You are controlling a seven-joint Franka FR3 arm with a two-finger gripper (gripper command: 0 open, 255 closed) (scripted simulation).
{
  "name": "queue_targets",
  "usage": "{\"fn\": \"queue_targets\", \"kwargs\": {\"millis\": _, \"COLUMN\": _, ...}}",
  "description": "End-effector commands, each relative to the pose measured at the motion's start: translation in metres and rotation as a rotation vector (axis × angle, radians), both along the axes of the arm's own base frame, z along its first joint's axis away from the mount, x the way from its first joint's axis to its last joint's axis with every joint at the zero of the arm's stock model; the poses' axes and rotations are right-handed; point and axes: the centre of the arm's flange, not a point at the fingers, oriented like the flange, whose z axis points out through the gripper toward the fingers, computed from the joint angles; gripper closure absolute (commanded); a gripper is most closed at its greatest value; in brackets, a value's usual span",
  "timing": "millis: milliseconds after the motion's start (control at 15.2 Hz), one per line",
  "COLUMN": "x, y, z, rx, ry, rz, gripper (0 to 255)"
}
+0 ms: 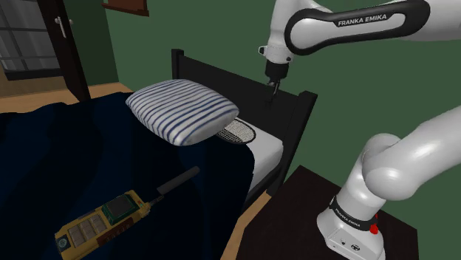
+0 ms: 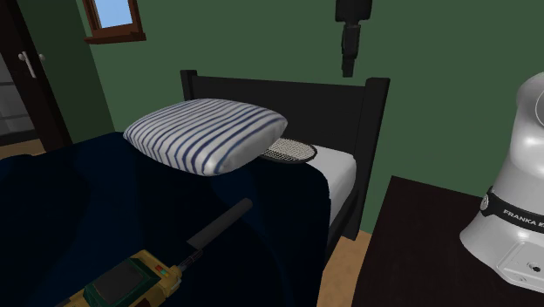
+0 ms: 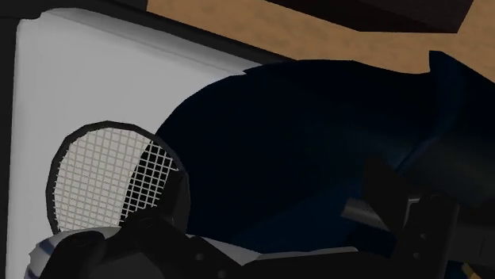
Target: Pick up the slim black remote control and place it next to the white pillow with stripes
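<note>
the gripper [image 1: 275, 87] hung high over the headboard, near the pillow [image 1: 183, 111]; i could not tell whether it was open or shut. the remote [image 1: 177, 181] lay well away down the bed [image 1: 267, 149], its long axis running from the yellow device [image 1: 103, 221] toward the pillow.

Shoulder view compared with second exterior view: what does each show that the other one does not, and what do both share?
Shoulder view: the arm's white upper links with their lettering, the red button on its base, and the yellow handset in full. Second exterior view: the window's blue pane. Both: the striped pillow, the round mesh object beside it, the slim dark remote on the dark blue cover, the black headboard, and the pincer hanging near it.
</note>
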Motion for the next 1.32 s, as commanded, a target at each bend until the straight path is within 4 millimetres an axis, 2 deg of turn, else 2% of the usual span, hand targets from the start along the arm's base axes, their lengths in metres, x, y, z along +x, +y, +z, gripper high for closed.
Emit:
{"fn": "queue_targets", "kwargs": {"millis": 0, "x": 0.018, "y": 0.01, "z": -0.019, "rx": 0.004, "ry": -0.002, "rz": 0.067, "gripper": 0}}
{"fn": "queue_targets", "kwargs": {"millis": 660, "x": 0.091, "y": 0.072, "z": -0.101, "rx": 0.022, "ry": 0.0, "rz": 0.384, "gripper": 0}}
{"fn": "queue_targets", "kwargs": {"millis": 1254, "x": 0.137, "y": 0.146, "z": -0.175, "rx": 0.038, "ry": 0.003, "rz": 0.67, "gripper": 0}}
